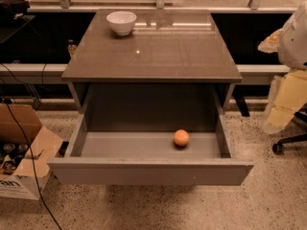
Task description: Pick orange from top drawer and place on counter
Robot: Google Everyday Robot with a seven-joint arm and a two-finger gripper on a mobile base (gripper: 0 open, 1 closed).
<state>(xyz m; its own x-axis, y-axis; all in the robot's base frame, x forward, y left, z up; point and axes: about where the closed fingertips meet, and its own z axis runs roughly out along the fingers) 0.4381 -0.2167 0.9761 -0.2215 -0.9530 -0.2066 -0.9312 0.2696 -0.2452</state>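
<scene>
The orange [181, 138] lies on the floor of the open top drawer [148, 171], right of centre and near the drawer's front. The drawer is pulled fully out from the grey cabinet. The counter [158, 51] is the glossy brown-grey top above it. My white arm [295, 40] shows at the right edge of the camera view, with the pale gripper [283, 104] hanging below it. The gripper is well to the right of the drawer and above the floor, far from the orange and touching nothing.
A white bowl [121, 22] stands at the counter's back left. An open cardboard box [21, 152] with bottles sits on the floor to the left, with black cables beside it. A black chair base [288, 143] is on the floor at the right.
</scene>
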